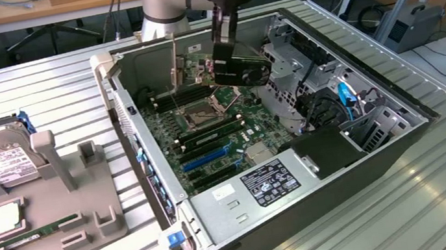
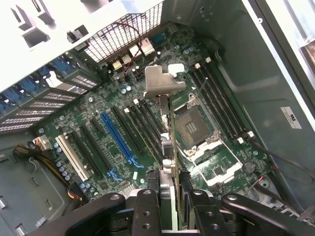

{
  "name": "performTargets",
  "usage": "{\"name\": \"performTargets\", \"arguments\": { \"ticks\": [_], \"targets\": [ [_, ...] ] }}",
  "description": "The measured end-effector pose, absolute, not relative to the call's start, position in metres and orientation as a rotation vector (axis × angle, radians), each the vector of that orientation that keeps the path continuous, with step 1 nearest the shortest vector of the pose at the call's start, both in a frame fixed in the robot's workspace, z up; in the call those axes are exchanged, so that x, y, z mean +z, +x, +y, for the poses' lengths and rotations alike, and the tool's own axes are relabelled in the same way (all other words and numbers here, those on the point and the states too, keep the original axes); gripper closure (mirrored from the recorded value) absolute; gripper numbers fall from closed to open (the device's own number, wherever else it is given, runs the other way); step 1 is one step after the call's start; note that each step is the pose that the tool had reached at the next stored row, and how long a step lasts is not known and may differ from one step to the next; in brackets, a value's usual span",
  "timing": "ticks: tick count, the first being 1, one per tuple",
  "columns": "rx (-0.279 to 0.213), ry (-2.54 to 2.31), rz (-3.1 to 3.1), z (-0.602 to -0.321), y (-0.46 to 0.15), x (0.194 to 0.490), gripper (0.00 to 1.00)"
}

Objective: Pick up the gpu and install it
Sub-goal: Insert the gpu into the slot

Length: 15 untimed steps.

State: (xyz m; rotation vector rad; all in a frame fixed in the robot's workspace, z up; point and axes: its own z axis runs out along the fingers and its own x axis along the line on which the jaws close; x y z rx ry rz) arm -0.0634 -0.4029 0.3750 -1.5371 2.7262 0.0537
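The arm's black gripper [image 2: 172,201] has its fingers clamped on the gpu [image 1: 240,70], a flat green circuit card with a black cooler and a long silver end bracket. It's held on edge just above the green motherboard [image 1: 207,137] inside the open grey metal computer case [image 1: 144,60]. Edge-down like that is probably so the connector faces the long expansion slots [image 2: 118,140].

Nothing legible: print too small on the drive label [image 1: 3,167], at nine o'clock from the case [image 1: 323,209], and the PSU label [image 1: 270,182]
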Motion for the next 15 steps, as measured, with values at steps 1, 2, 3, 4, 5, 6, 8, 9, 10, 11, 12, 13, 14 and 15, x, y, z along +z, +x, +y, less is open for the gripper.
{"name": "performTargets", "arguments": {
  "ticks": [1, 2, 3, 4, 5, 6, 8, 9, 10, 11, 12, 13, 14, 15],
  "targets": [
    [0.054, -1.541, 2.724, -0.4029, -0.0635, 0.375, 0.72],
    [0.054, -1.544, 2.722, -0.4029, -0.0635, 0.375, 0.72],
    [0.054, -1.549, 2.72, -0.4029, -0.0634, 0.3749, 0.72],
    [0.054, -1.552, 2.718, -0.4029, -0.0634, 0.3749, 0.72],
    [0.054, -1.559, 2.714, -0.4029, -0.0634, 0.3749, 0.72],
    [0.054, -1.563, 2.712, -0.4029, -0.0635, 0.3749, 0.72],
    [0.054, -1.569, 2.709, -0.4029, -0.0635, 0.3748, 0.72],
    [0.054, -1.571, 2.707, -0.4029, -0.0634, 0.3748, 0.72],
    [0.054, -1.575, 2.705, -0.4029, -0.0635, 0.3748, 0.72],
    [0.054, -1.577, 2.704, -0.4029, -0.0635, 0.3748, 0.72],
    [0.054, -1.581, 2.702, -0.4029, -0.0634, 0.3748, 0.72],
    [0.054, -1.584, 2.7, -0.4029, -0.0634, 0.3747, 0.72],
    [0.054, -1.587, 2.699, -0.4029, -0.0634, 0.3747, 0.72],
    [0.054, -1.59, 2.697, -0.4029, -0.0634, 0.3747, 0.72]
  ]
}}
